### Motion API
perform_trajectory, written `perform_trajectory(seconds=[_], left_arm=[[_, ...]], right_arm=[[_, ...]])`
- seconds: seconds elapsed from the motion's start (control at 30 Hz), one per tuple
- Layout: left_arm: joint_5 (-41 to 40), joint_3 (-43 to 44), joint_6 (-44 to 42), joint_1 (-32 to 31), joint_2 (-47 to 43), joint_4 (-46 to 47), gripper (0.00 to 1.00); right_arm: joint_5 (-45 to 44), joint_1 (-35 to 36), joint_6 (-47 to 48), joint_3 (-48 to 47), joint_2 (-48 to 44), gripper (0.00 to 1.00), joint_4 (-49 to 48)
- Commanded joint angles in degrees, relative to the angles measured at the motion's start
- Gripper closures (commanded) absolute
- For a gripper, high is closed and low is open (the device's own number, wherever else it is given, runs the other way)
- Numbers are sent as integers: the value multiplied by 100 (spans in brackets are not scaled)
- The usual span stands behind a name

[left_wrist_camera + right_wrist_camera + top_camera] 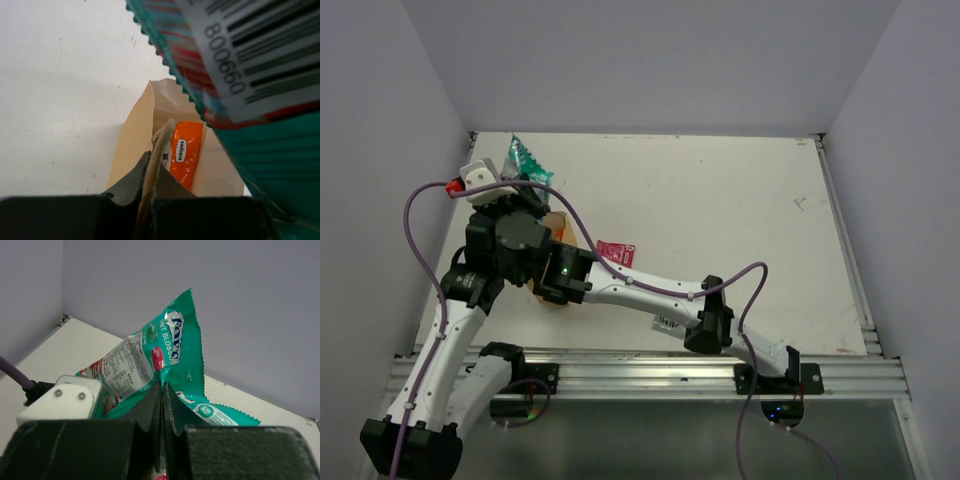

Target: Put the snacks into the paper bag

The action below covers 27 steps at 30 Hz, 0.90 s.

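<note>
Here the right gripper (161, 385) is clamped on the teal-green bag (165, 345), upright just over the open paper bag (135, 130) at the desk's (720, 220) far left. The left gripper (152, 165) pinches the paper bag's top edge, so the way in looks straight down.

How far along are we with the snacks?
Done: one orange glossy packet lies inside the tan kraft paper bag. In hand: right tool shut on the large teal-green snack bag above it; left tool pinches the paper bag's rim. Remaining: the small red packet on the table and a fourth, whitish packet partly under the arm.
</note>
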<state>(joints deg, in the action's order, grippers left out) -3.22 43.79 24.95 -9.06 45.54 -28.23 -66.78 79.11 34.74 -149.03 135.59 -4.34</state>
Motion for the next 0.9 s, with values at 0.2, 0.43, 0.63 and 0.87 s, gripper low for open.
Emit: perform_trajectory(seconds=[0.2,0.43,0.63,0.87], left_arm=[[182,-90,-16,-78,-291,37,100],[182,-90,-16,-87,-291,37,100],[182,-81,-8,-87,-203,19,100],[173,-81,1,-87,-221,10,100]], right_arm=[[280,-19,15,-223,-279,100,-726],[-88,-10,-11,488,-278,100,-446],[-818,122,392,2359,-884,100,-1147],[-889,166,-377,3178,-1368,100,-614]])
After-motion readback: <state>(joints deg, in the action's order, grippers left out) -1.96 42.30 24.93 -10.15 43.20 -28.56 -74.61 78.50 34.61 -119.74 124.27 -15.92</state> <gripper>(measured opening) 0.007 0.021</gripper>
